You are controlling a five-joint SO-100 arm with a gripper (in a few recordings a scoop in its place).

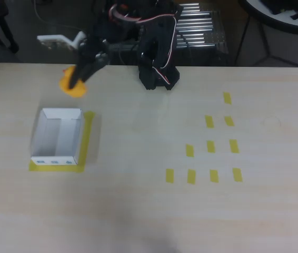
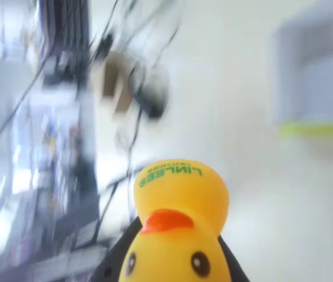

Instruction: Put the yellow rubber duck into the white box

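In the overhead view the yellow rubber duck [image 1: 73, 87] hangs near the table's back left, held by my black gripper [image 1: 78, 79], which is shut on it. It is just beyond the far wall of the white box [image 1: 57, 137]. That open-topped box has small blue marks on its near side and stands on yellow tape. In the wrist view the duck [image 2: 178, 226] fills the bottom centre, orange beak and dark eyes facing the camera, green lettering on its base, with a black finger on each side of it. The box [image 2: 316, 76] is a blurred white shape at the upper right.
The arm's black base [image 1: 158, 76] stands at the back centre of the pale wooden table. Several small yellow tape rectangles [image 1: 210, 146] mark the right half. A white part [image 1: 59, 40] sticks out behind the table's back edge.
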